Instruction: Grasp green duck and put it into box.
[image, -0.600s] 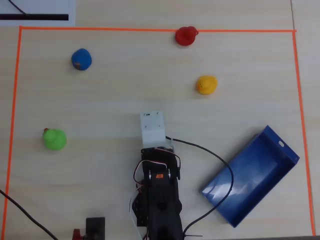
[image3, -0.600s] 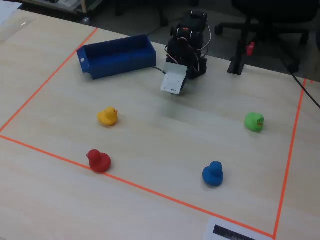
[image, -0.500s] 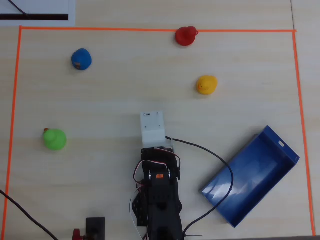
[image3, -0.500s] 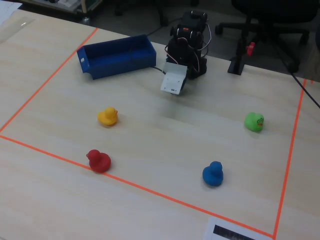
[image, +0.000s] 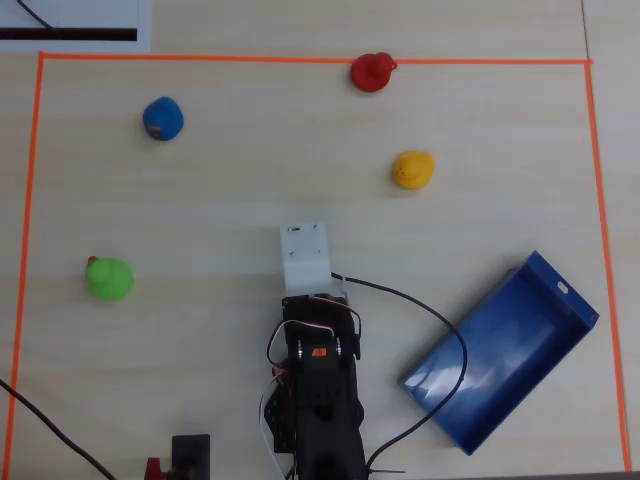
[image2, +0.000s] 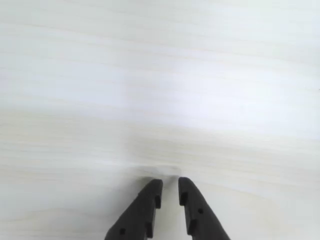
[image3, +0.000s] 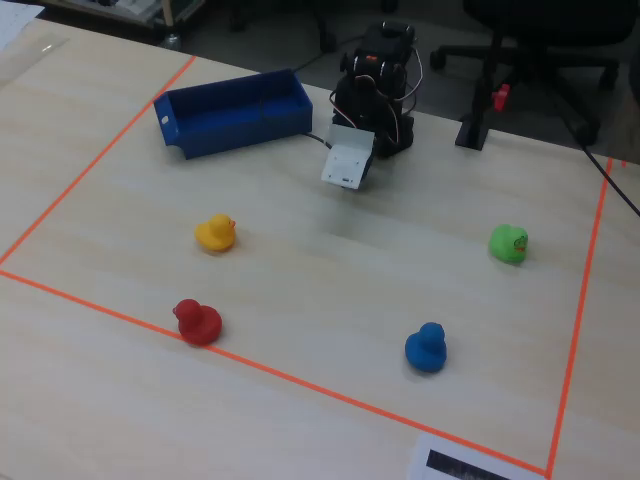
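overhead: green duck (image: 108, 278) is being seen at frame left, box (image: 505, 352) at lower right, arm (image: 318, 380) at bottom centre | wrist: gripper (image2: 170, 187) is being held with jaws narrow, nothing between, over bare table (image2: 160, 90) | fixed: green duck (image3: 508, 243) is being seen at right, box (image3: 235, 112) at upper left

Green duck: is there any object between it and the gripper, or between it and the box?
Nothing visible blocks the path to the gripper. In the overhead view, bare table lies between the gripper and the green duck. Toward the box, only the arm itself stands between.
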